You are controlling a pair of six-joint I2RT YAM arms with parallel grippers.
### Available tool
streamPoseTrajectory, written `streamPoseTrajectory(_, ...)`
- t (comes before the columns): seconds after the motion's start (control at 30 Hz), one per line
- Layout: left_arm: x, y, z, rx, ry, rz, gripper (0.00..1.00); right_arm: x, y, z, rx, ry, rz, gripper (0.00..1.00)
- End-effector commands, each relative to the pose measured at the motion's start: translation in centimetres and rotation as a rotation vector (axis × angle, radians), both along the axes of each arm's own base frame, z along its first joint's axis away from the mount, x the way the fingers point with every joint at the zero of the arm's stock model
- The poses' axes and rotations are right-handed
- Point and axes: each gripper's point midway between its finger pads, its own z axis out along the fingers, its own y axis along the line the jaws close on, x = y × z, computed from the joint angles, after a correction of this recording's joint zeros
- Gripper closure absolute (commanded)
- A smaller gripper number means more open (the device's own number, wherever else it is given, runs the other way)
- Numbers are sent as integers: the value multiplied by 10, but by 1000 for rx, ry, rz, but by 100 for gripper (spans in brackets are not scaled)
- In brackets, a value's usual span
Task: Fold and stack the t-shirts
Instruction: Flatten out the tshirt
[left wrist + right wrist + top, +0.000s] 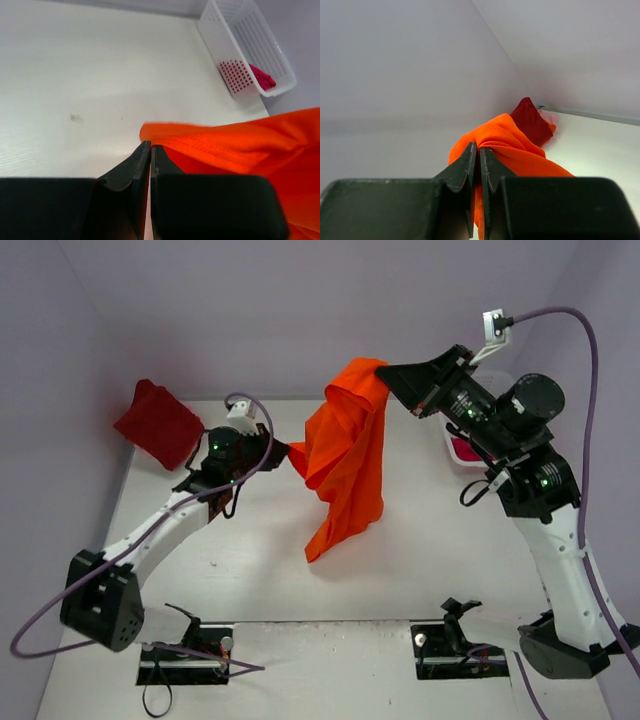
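Note:
The bright orange t-shirt hangs in the air over the middle of the table, held at two points. My left gripper is shut on its left edge; the left wrist view shows the orange cloth at my closed fingertips. My right gripper is shut on its top, higher up; the cloth bunches between the closed jaws. The dark red t-shirt lies folded at the back left, also in the right wrist view. The crimson-pink t-shirt lies in the basket.
The white mesh basket stands at the back right, partly hidden by my right arm; its wall shows in the left wrist view. The white table is enclosed by pale walls on three sides. Two black mounts sit at the near edge.

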Motion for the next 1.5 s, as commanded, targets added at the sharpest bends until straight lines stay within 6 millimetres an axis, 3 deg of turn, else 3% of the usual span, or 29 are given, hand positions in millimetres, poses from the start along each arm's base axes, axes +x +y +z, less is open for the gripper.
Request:
streamPoseTrajectory(0.0,-5,33,39,106,-108,109,100,-18,-17,28,31,-119,-48,100)
streamPoseTrajectory(0.1,-17,44,52,134,-132,124,100,-21,-18,25,22,-121,-46,100)
streamPoseTrajectory(0.6,-68,116,126,289,-204,320,100,-37,-38,-36,-99,19,-108,100)
streamPoseTrajectory(0.77,-86,125,153,295,-227,319,100,-46,-44,-53,-120,52,-113,100)
streamPoseTrajectory(1.1,-114,139,189,281,-281,331,100,-56,-46,-114,-195,163,-93,100)
streamPoseTrajectory(1.47,-140,149,218,251,-307,336,100,-78,-46,-171,-227,284,-30,100)
